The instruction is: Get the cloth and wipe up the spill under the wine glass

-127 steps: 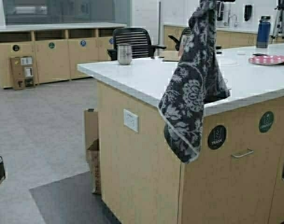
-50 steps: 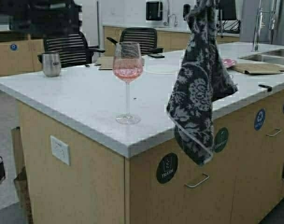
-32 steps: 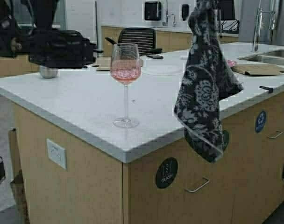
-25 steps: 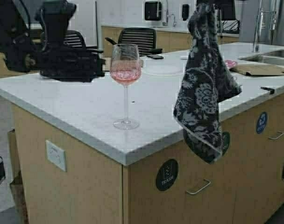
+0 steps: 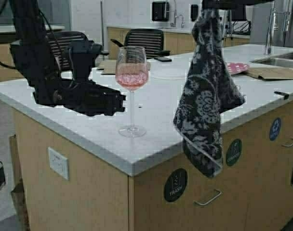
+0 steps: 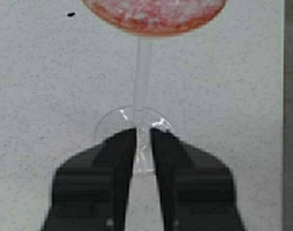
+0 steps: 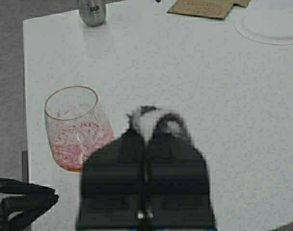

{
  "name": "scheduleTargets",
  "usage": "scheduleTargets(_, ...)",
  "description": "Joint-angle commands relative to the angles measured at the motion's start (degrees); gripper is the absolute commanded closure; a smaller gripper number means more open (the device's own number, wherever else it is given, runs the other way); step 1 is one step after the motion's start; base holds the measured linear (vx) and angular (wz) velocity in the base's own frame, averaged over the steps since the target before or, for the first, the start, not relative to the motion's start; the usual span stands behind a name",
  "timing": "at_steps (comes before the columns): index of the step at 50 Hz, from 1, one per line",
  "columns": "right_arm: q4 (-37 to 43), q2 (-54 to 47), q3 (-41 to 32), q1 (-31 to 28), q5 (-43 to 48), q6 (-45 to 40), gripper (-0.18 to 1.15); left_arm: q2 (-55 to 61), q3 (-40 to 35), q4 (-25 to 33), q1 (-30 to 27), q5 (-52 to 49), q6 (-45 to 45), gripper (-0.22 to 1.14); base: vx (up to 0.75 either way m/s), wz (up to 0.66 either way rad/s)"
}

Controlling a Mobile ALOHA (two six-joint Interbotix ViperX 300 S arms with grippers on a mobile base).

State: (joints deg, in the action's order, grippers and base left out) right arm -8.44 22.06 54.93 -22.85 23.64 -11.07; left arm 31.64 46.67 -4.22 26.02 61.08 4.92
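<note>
While the wine glass (image 5: pixel 131 89) stands upright on the white counter (image 5: pixel 93 113) near its front corner, the left gripper (image 5: pixel 118 102) now reaches in low from the left of the glass, its tip level with the stem and just beside it; half a second ago that arm was higher and farther back, left of the bowl. From the left wrist camera, the left gripper (image 6: pixel 143 144) has its two dark fingers (image 6: pixel 118 153) almost together, a narrow gap between them, with the stem (image 6: pixel 142 72) and round foot of the wine glass (image 6: pixel 146 14) straight ahead; the fingertips overlap the foot's edge in that view, but the stem is beyond them and not gripped. Pink liquid shows in the bowl. To the right of the glass, the cloth (image 5: pixel 204 96) hangs from above, dangling past the counter's front edge and down over the cabinet face, where it hangs between two round dark stickers (image 5: pixel 233 152). The right gripper (image 5: pixel 211 8) is clenched on the cloth's top at the upper edge of the high view; its wrist camera shows the right gripper (image 7: pixel 149 126) pinched tight on a bunched bit of the cloth (image 7: pixel 150 117), with the wine glass (image 7: pixel 78 129) below and to one side. Compared with the earlier frame, the cloth hangs slightly nearer the glass and has swung a little. Behind the glass lie a white plate (image 5: pixel 167 72) and a brown paper (image 5: pixel 108 66).
</note>
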Motion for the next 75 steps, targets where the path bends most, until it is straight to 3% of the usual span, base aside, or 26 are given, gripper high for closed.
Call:
scheduleTargets(1,0.1,0.4,-1.2,-0.1,0.8,0.1,0.91,2.3,-3.0,-0.7,0.2,3.3,-0.2,0.10,0.03,0.02)
scheduleTargets(8,0.1,0.4,-1.1,-0.1,0.8,0.1,0.91,6.9,-6.3,-3.9,0.1,8.0,0.0,-0.08,0.03,0.02)
scheduleTargets(57,0.1,0.4,-1.0,-0.1,0.8,-0.2,0.91,17.1,-24.2,-8.0,1.3,9.5,0.5,-0.07,0.03,0.01)
scheduleTargets(63,0.1,0.4,-1.0,-0.1,0.8,-0.3,0.91,17.2,-24.8,-8.0,1.8,9.5,0.5,0.04,0.02,0.01)
scheduleTargets(75,7.5,0.4,-2.7,0.1,1.2,-0.4,0.91,16.3,-23.9,-8.0,1.9,9.5,0.4,0.58,0.02,0.01)
